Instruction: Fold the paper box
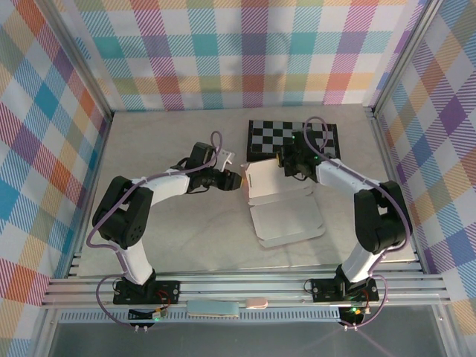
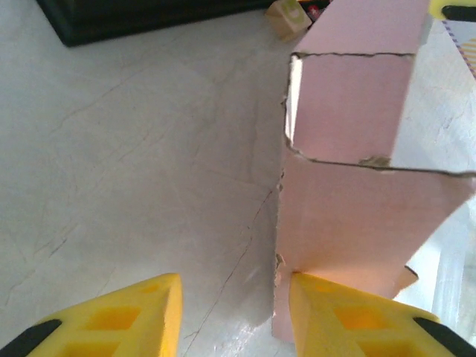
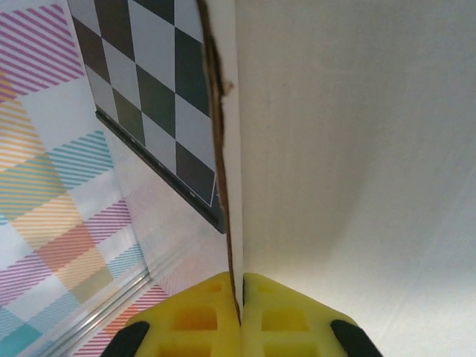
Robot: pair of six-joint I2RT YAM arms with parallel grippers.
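The right tool (image 3: 239, 297) is clamped on a raised wall of the paper box (image 1: 271, 184) — likely to hold it upright mid-desk, just before the checkerboard (image 1: 294, 137). The left tool (image 2: 234, 305), jaws apart, has one finger against a side flap — seemingly to push it in. The desk (image 1: 178, 230) is pale and marbled, with plaid walls (image 1: 245, 52) around it.

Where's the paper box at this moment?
In the top view the paper box lies right of centre, just in front of the chequered board, between the left gripper and right gripper.
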